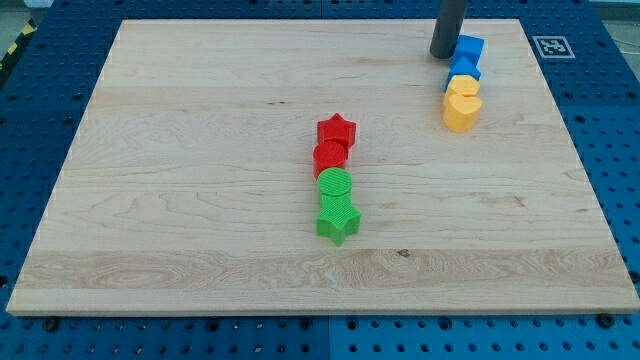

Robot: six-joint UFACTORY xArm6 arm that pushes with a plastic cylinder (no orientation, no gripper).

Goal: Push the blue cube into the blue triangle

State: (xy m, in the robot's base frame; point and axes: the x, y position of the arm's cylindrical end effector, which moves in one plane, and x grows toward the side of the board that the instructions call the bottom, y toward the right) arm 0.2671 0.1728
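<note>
Where blue pegboard (40, 120) surrounds, wooden board (200, 150) lies.

Pale wood board (200, 150) w/ visible grain, matt, ridged green star (338, 222)

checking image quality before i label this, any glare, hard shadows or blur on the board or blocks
Camera view: even, soft light, no glare on the wooden board. Shadows are faint, only thin ones beside the red star and green star. Blocks look sharp. My tip is crisp at the view's top right, touching the blue cube; the blue triangle below it is small, its shape hard to read.
</note>
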